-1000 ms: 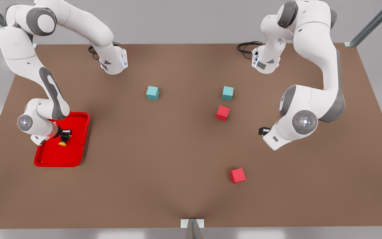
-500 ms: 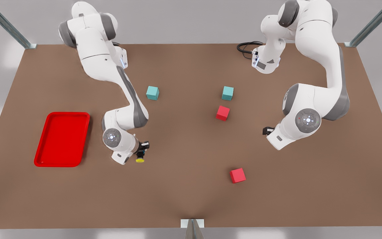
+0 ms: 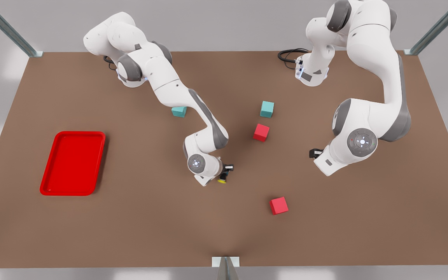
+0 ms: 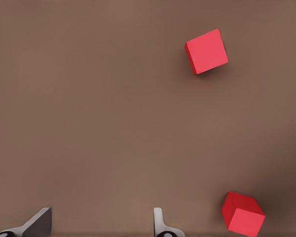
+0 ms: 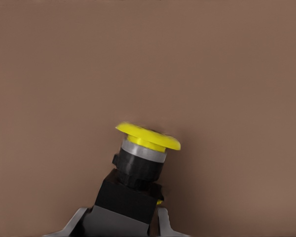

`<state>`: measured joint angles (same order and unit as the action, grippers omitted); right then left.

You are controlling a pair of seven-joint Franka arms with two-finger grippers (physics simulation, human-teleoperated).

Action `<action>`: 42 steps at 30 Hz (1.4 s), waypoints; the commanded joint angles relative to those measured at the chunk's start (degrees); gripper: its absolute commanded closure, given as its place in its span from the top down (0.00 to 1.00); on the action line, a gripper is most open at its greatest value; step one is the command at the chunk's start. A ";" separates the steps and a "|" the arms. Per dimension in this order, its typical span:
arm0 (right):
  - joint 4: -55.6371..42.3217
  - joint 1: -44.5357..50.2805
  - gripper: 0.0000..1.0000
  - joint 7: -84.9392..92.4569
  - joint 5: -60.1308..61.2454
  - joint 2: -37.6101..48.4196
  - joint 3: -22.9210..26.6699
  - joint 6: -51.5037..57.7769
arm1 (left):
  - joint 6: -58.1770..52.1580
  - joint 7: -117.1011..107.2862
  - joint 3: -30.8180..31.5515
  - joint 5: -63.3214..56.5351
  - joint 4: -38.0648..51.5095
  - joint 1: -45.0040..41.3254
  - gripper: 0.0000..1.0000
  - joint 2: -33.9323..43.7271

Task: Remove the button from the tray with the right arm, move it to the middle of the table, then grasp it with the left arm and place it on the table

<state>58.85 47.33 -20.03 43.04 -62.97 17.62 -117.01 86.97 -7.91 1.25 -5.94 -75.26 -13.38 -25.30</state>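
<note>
Right gripper [image 3: 226,174] is mostly behind its own wrist in front view — the button [image 3: 222,180] there is a tiny yellow speck. In right wrist view the button's [image 5: 140,168] black base is cut off at the frame edge. One teal cube [image 3: 178,111] is partly hidden by the arm. Left gripper [image 4: 101,228]: fingertips only, rest cropped.

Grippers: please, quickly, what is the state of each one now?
Right gripper: shut on the button, held over the table near its middle.
Left gripper: open, holding nothing, waiting near the red cubes.
</note>
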 commanded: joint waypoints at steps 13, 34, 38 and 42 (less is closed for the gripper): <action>30.36 -46.98 1.00 13.88 -48.48 41.26 -17.01 17.77 | 8.48 -17.22 1.56 6.30 8.99 -12.28 1.00 -6.43; 20.25 -46.36 1.00 18.98 -46.29 49.70 -19.73 37.03 | 31.16 -25.14 1.92 6.56 9.34 -24.68 1.00 -27.08; 20.51 -44.70 1.00 14.41 -45.68 49.61 -19.99 41.25 | 34.85 -23.29 2.09 6.38 9.25 -25.12 1.00 -30.42; 20.34 -44.69 1.00 14.41 -46.29 49.35 -20.17 42.57 | 38.01 -21.18 2.09 6.03 10.05 -25.91 1.00 -32.18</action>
<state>79.28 2.75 -6.12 -2.95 -13.64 -2.53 -76.70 120.81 -31.33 3.35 0.20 -65.46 -39.19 -57.13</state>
